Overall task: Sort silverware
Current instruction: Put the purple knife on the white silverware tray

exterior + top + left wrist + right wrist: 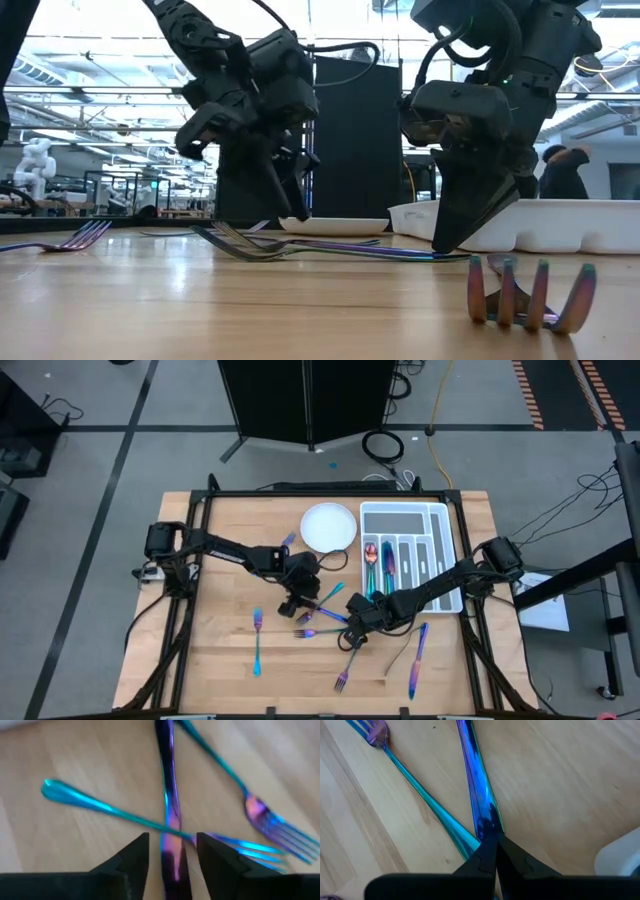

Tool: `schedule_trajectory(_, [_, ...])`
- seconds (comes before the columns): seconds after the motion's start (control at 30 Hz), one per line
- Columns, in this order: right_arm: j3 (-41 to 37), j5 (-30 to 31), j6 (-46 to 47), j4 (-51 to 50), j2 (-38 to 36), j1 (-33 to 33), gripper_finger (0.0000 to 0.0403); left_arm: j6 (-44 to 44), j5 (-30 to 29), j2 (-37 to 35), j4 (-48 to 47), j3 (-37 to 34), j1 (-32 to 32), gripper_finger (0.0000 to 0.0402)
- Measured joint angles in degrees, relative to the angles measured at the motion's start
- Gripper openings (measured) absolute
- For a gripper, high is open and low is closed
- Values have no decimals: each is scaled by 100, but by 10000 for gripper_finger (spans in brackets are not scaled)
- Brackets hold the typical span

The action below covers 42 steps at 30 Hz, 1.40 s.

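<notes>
Showing from above both grippers low over the mid-table silverware (pixel 325 615) heap, tray (pixel 437 512) near for sorting; left gripper (pixel 172 851) fingers apart straddling a knife (pixel 169 785); right gripper (pixel 493 854) shut at the other end of the same knife (pixel 476 785).

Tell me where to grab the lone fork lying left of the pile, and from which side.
Take the fork by the middle of its handle, straight down from above, fingers across its narrow width. It lies flat on the table, apart from the rest, so both sides of the slim handle are free. The left gripper is nearer.
</notes>
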Motion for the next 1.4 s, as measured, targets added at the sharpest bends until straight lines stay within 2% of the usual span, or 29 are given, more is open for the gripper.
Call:
schedule_trajectory(0.17, [0,-6,4,0,0,-1,0,-8,-1054,-41,-637,14,-116,191])
schedule_trajectory(0.23, [0,-4,5,-1,0,1,0,-36,-1264,-96,-1034,70,-169,194])
schedule_trajectory(0.37, [0,8,-8,2,0,1,0,-54,-1270,-101,-1582,129,-250,195])
schedule_trajectory(0.73, [-4,84,-79,13,0,-23,0,-447,-1278,-177,-2065,141,-243,195])
schedule_trajectory(1.07, [-9,132,-91,11,0,-47,0,-276,-1320,-409,-2704,137,-243,195])
schedule_trajectory(1.4, [-9,85,-109,9,0,-106,0,-278,-1184,-415,-2530,117,-276,195])
